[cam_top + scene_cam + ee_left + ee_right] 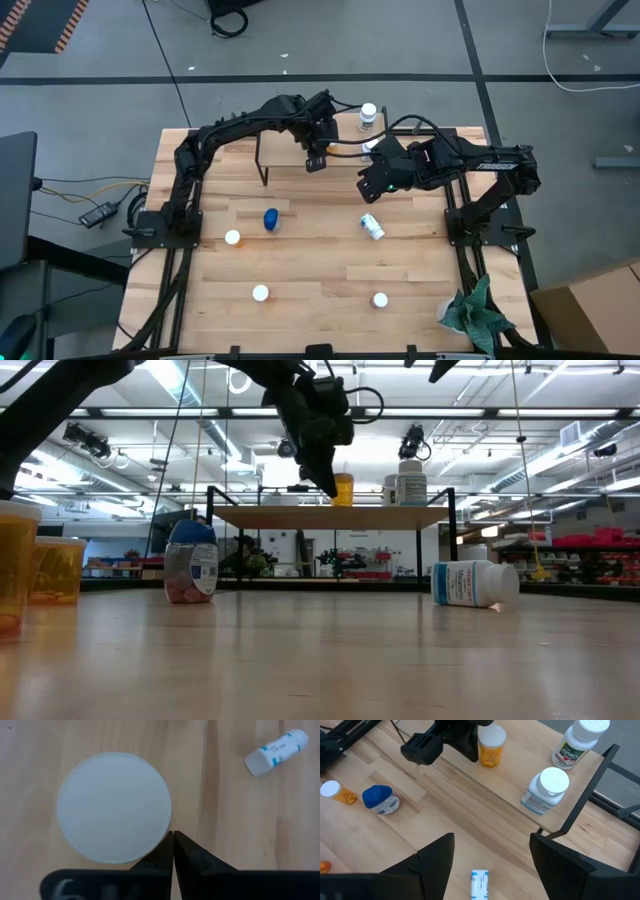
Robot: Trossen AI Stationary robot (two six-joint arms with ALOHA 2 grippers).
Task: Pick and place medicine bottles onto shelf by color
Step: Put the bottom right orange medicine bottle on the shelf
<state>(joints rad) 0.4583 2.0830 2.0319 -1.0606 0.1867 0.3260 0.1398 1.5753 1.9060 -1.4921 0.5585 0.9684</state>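
Big wooden table (320, 270) in a workshop, bottles scattered around: a blue-capped bottle (271, 219) standing on the left, a white bottle (372, 227) lying on its side to the right. At the far edge sits the little shelf (330, 516). Left gripper (173, 845) is clenched shut, empty, right beside the orange bottle (343, 489) standing on the shelf. Right gripper (490, 852) hangs released near the shelf's right end, holding nothing.
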